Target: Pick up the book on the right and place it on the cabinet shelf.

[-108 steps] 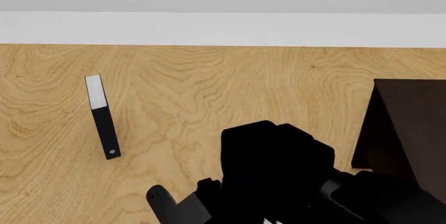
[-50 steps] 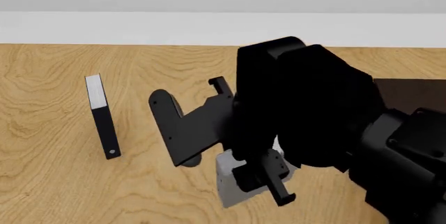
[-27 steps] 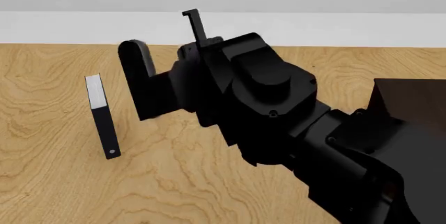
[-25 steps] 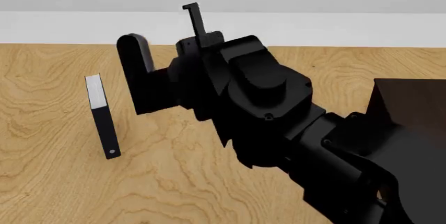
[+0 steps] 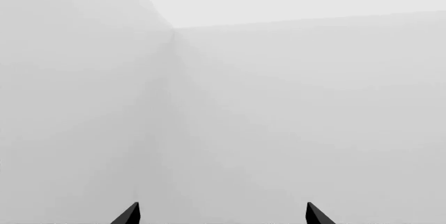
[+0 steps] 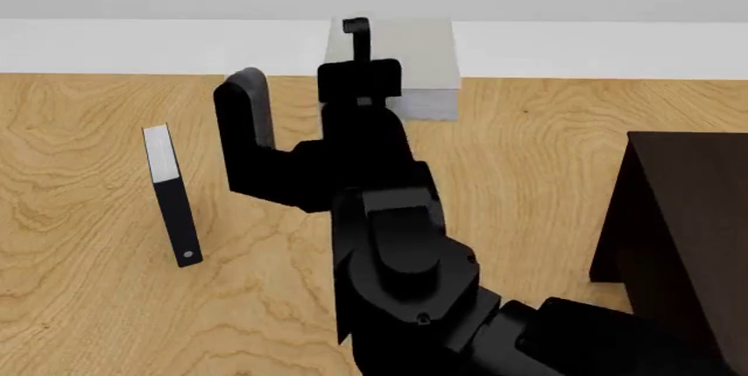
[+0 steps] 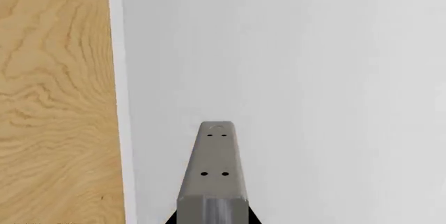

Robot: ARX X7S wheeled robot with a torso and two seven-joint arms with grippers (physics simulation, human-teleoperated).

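My right gripper (image 6: 364,65) is raised in the middle of the head view, shut on the grey book (image 6: 409,59), which shows against the white wall. In the right wrist view the book's (image 7: 212,174) grey spine with tiny dark marks runs straight out from between the jaws of the right gripper (image 7: 211,220). The dark brown cabinet (image 6: 684,218) stands at the right edge of the head view; its shelf is hidden. My left gripper (image 5: 221,216) is open and empty, facing a bare white wall; it is out of the head view.
A thin black book with a white dot (image 6: 173,196) stands on the wooden floor (image 6: 105,306) at the left. A white wall and skirting (image 6: 608,47) run along the back. My right arm (image 6: 398,262) fills the lower middle of the head view.
My right arm has swung up from low in front of me and turned its wrist. The grey book, hidden half a second ago, now shows held high against the wall.
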